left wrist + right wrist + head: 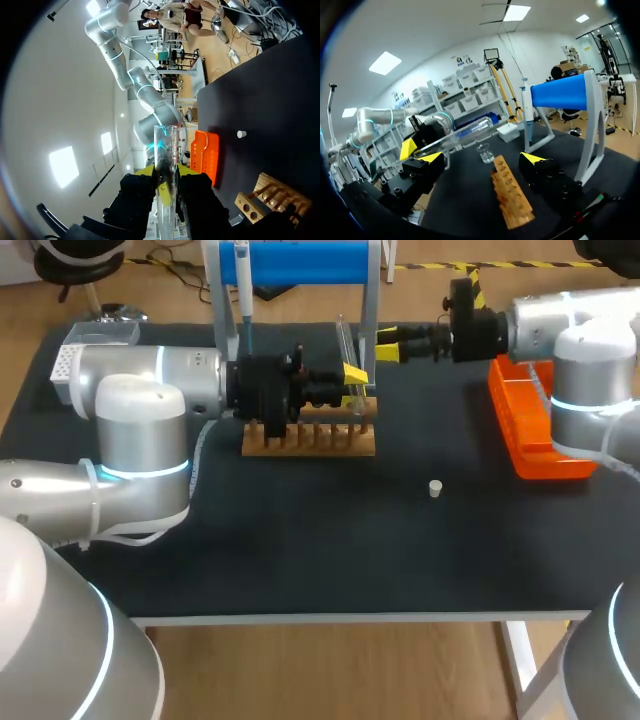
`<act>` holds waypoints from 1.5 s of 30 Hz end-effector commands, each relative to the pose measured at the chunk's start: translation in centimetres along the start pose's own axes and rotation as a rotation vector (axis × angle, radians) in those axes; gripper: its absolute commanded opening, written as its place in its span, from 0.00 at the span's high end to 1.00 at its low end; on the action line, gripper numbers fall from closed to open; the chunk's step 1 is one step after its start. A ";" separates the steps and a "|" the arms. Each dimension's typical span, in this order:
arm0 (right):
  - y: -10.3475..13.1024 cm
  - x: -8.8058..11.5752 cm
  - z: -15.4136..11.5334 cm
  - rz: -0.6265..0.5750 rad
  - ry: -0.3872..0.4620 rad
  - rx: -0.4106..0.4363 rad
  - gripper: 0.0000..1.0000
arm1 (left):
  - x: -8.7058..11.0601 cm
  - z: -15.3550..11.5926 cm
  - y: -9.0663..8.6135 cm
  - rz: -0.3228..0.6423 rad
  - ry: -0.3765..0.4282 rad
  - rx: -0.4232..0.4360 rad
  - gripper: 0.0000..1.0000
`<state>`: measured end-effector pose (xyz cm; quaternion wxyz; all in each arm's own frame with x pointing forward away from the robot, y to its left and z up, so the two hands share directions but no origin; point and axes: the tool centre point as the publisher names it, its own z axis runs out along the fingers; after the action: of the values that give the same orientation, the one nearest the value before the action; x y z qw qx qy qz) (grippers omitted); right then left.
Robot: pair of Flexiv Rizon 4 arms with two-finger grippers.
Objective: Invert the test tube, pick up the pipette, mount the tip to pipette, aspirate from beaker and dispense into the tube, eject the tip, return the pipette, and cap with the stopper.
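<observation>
The left gripper (165, 175) is clamped on the test tube (165, 150): in the left wrist view both yellow-tipped fingers press the glass from either side, and the tube runs out past the tips. The head view places this left gripper (353, 385) just above the wooden rack (310, 435), with the tube (346, 345) held clear of the rack and tilted.

The right gripper (388, 345) sits just beside the tube's upper part in the head view. Whether it touches the tube shows only in the right wrist view. There the right gripper (477, 157) has its fingers spread wide. The tube (465, 134) slants across ahead of one finger, with nothing against the other.

That same view alone shows the small glass beaker (485, 152), standing on the table at the far end of the wooden rack (510, 192), near the foot of the blue stand (560, 92). The pipette (526, 107) hangs on the stand.

From above, the pipette (242, 280) hangs at the left end of the stand (300, 260), behind the left arm.

The white stopper (435, 488) lies alone on the dark table (300, 550), well apart from the rack. The orange basket lies near the table's right edge. The left wrist view also catches the stopper (241, 134) and the basket beyond the tube.
</observation>
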<state>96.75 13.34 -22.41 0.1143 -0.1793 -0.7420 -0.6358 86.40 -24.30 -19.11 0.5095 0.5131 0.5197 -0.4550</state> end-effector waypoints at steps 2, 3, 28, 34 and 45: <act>-0.9 0.9 -0.6 0.013 -0.101 0.026 0.00 | 0.0 0.0 0.0 0.001 0.000 0.000 1.00; -1.2 0.9 -0.6 0.010 -0.128 0.023 0.00 | 0.0 0.0 0.0 0.001 0.000 0.000 1.00; -9.4 0.9 0.5 -0.228 -0.353 0.096 0.00 | 0.0 0.0 0.0 0.001 0.000 0.000 1.00; -10.6 0.7 1.4 -0.282 -0.318 0.149 0.00 | 0.0 0.0 0.0 0.001 0.000 0.000 1.00; -11.4 -0.8 2.8 -0.273 -0.324 0.196 0.00 | 0.0 0.0 0.0 0.001 0.000 0.000 1.00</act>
<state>92.30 13.94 -33.29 -0.0790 -0.1647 -0.8236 -0.5370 86.40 -24.30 -19.11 0.5094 0.5132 0.5197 -0.4550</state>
